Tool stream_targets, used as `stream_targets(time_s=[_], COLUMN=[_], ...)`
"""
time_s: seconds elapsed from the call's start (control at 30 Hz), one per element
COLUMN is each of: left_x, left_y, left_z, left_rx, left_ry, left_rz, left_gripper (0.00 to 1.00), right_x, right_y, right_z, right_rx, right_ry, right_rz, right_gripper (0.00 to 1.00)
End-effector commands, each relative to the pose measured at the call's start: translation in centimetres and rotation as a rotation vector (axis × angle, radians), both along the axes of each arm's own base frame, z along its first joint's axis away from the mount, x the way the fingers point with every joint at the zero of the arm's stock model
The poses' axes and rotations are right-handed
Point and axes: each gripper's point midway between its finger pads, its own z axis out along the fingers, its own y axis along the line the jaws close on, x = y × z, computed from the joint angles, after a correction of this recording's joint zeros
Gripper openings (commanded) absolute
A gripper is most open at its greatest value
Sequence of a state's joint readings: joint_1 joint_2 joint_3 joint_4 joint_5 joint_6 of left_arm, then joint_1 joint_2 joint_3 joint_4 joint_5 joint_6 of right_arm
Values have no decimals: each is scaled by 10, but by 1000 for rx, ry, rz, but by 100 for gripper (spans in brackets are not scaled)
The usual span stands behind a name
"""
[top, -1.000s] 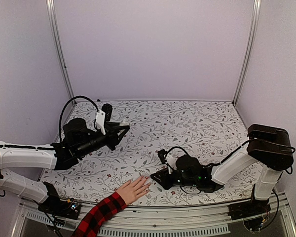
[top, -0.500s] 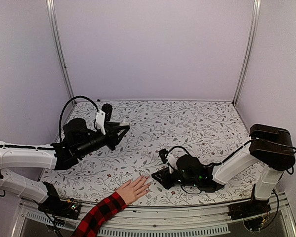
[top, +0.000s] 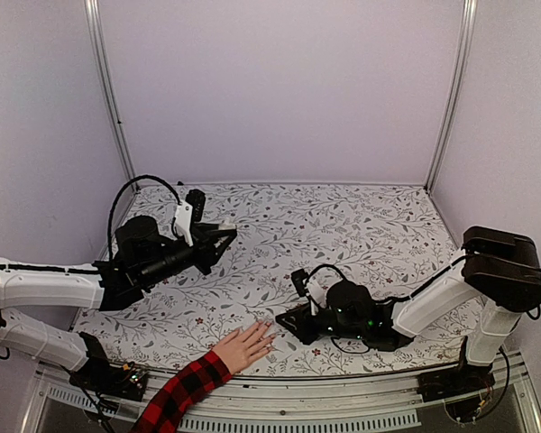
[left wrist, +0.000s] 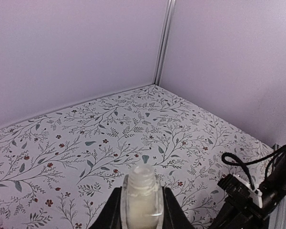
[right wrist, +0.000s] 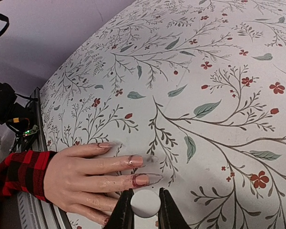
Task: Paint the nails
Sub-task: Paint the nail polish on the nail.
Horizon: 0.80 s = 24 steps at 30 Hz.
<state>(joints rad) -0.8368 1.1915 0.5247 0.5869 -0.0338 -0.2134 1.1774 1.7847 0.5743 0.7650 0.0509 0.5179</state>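
A light-skinned hand (top: 246, 345) in a red-and-black plaid sleeve (top: 182, 390) lies flat at the table's near edge. Its nails (right wrist: 142, 180) are pale and glossy with reddish smears around them. My right gripper (right wrist: 145, 194) is shut on a round white cap (right wrist: 145, 204), just beside the fingertips and level with the ring finger. In the top view the right gripper (top: 287, 327) sits low, right of the hand. My left gripper (left wrist: 142, 192) is shut on a small clear uncapped bottle (left wrist: 142, 198) of pale liquid, held upright above the left of the table (top: 225, 231).
The floral tablecloth (top: 343, 234) covers the table, with purple walls and metal posts (top: 446, 99) around it. A small circuit board (top: 126, 376) sits at the near left edge. The right arm's black wrist and cable (left wrist: 255, 193) show in the left wrist view.
My right arm has risen slightly. The left arm and the hand have not moved.
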Motion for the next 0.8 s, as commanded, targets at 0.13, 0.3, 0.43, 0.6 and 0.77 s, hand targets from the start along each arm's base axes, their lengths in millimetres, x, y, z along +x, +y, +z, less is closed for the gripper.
stream_targets(time_s=[0.13, 0.3, 0.43, 0.6, 0.77], left_x=[2, 2, 3, 3, 3], left_y=[0, 1, 0, 0, -1], left_z=[19, 20, 21, 21, 20], left_rx=[-40, -40, -40, -39, -37], left_ry=[-43, -46, -47, -48, -48], left_rz=[0, 1, 2, 0, 2], left_gripper=[0, 0, 0, 0, 0], right_x=[-14, -13, -10, -8, -7], right_y=[16, 18, 17, 17, 18], right_z=[12, 6, 0, -6, -8], right_rx=[68, 53, 29, 4, -1], right_ry=[-2, 6, 10, 18, 20], right_rz=[100, 101, 86, 72, 72], right_gripper=[0, 0, 0, 0, 0])
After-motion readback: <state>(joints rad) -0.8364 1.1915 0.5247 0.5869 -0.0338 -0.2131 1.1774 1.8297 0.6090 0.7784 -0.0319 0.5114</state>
